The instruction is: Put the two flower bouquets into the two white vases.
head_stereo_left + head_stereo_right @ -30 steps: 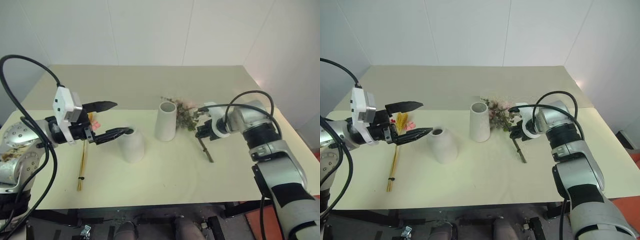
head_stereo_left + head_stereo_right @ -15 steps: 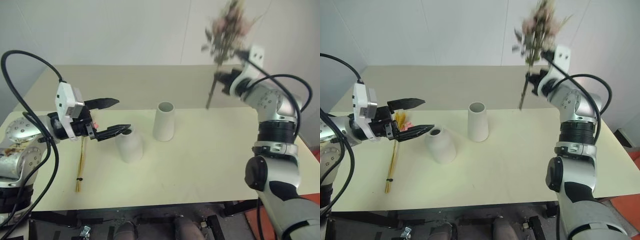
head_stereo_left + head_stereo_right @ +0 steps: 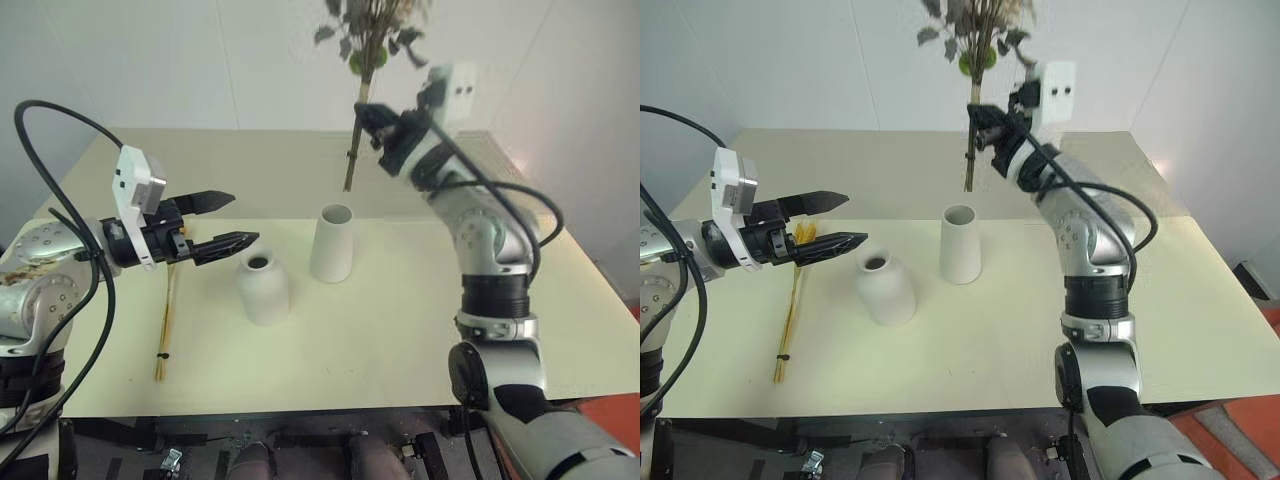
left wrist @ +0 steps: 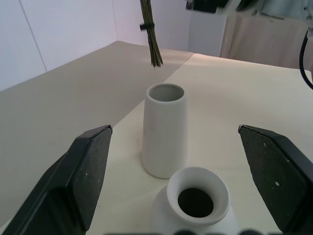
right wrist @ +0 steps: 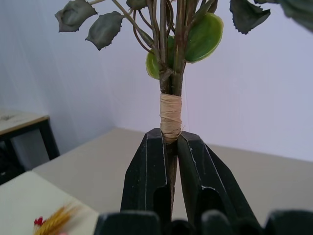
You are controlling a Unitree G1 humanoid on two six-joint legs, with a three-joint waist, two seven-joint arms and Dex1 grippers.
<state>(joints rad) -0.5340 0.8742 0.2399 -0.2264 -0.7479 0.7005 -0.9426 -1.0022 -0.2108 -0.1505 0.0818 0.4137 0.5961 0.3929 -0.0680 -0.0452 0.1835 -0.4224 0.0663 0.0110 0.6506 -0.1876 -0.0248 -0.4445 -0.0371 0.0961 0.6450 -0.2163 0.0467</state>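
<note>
Left eye view: right pincer [image 3: 366, 112] raised high above the far part of the surface [image 3: 400, 330], clenched on the dark stem of the rose bouquet [image 3: 362, 60], stem held upright with its lower end hanging in the air above and just behind the taller vase [image 3: 332, 243]. Grey-green leaves spreading at the top edge, blooms cut off by the frame.

Right wrist view: two black fingers [image 5: 146, 171] pressed on the stem just under a band of tan wrapping, green leaves above.

Left pincer [image 3: 222, 220] released, fingers spread wide and level, hovering just left of the shorter rounded vase [image 3: 262, 287], apart from it. Left wrist view: both vases framed between the spread fingers [image 4: 83, 171], narrow dark mouth of the rounded one nearest, wide mouth of the taller one behind it, stem tips of the roses dangling over the taller one without touching.

Wheat bouquet [image 3: 165, 320] flat on the surface, left of the rounded vase, yellow stalks pointing toward the near edge, its head partly hidden under the left pincer. Both vases upright, near each other, mouths unfilled.
</note>
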